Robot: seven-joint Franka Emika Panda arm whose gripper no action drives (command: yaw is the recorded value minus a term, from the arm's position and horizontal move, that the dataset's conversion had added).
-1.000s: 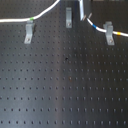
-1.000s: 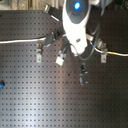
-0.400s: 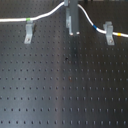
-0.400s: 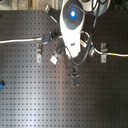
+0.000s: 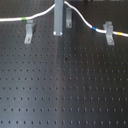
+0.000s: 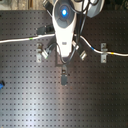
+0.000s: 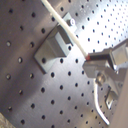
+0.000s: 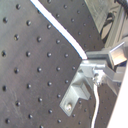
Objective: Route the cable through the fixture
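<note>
Gripper (image 6: 64, 79) hangs over the black perforated board (image 6: 30, 95), below the white arm housing (image 6: 65, 25) in the second exterior view. The fingers are hidden under the housing there; finger gap not readable. In the first exterior view the same assembly appears as a tall grey bar (image 5: 59, 17) standing upright near the top centre. Whether the jaws are apart or closed, and whether they pinch anything, cannot be told from any view.

Cable (image 5: 40, 15): white cord across the far part of the board in the first exterior view, with a green band near the first exterior view's left, and blue and yellow bands near the right clip (image 5: 108, 34). It rises in an arc behind the grey bar. It passes just above the left clip (image 5: 29, 31).

First wrist view: cable (image 7: 62, 22) runs over a grey bracket (image 7: 54, 47). Second wrist view: cable (image 8: 60, 32) runs diagonally past a bracket (image 8: 80, 90) near the gripper hardware.
</note>
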